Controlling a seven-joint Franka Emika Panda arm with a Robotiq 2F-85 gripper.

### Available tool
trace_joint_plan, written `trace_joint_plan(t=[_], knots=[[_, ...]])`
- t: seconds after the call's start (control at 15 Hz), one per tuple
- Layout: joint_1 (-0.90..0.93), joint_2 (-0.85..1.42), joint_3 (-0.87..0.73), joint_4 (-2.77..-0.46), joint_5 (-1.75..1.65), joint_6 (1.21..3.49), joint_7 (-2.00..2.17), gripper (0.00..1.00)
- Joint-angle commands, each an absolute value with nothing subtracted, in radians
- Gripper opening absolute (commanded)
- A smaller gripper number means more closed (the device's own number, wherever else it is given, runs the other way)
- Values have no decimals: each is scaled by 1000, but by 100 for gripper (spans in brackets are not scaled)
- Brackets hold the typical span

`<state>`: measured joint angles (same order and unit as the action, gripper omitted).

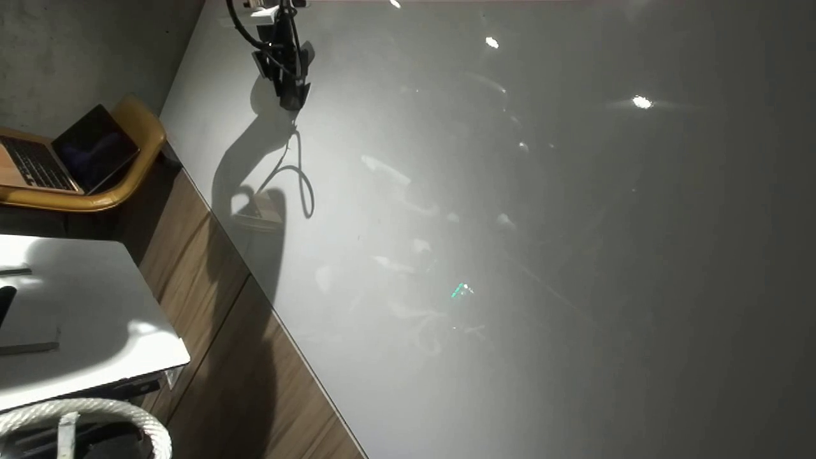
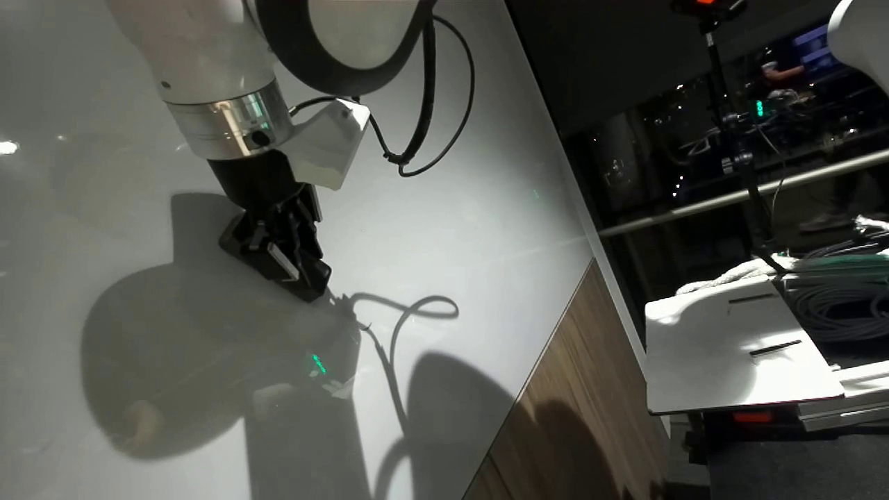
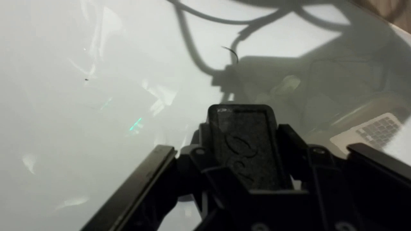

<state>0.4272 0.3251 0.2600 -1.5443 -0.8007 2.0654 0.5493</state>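
Observation:
In the wrist view my gripper (image 3: 242, 138) is shut on a black rectangular block (image 3: 247, 128), with one finger against each long side. The block has rounded corners and faint curved markings on its face. It looks like a board eraser. Both exterior views show the gripper (image 1: 290, 89) (image 2: 281, 257) over a large glossy pale surface (image 1: 574, 255). Whether the block touches that surface I cannot tell. Just beyond the block, a thin dark curved mark (image 3: 231, 52) shows on the surface, near the arm's shadow. Pale smudges (image 3: 162, 98) and a green glint (image 3: 135, 124) lie to the left.
Wood panelling (image 1: 217, 306) borders the pale surface. A laptop (image 1: 70, 156) rests on a yellow chair (image 1: 143, 131). Nearby stand a small white table (image 1: 83, 306) and a coil of white rope (image 1: 127, 411). Black cables (image 2: 427, 104) loop from the arm.

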Motion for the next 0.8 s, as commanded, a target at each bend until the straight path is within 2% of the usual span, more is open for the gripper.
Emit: trace_joint_plan(t=[0.0, 0.4, 0.73], knots=[[374, 284, 194, -1560, -812, 2093, 477, 28], [283, 151, 150, -1714, -795, 2111, 475, 28], [263, 165, 170, -1763, -798, 2142, 510, 28]])
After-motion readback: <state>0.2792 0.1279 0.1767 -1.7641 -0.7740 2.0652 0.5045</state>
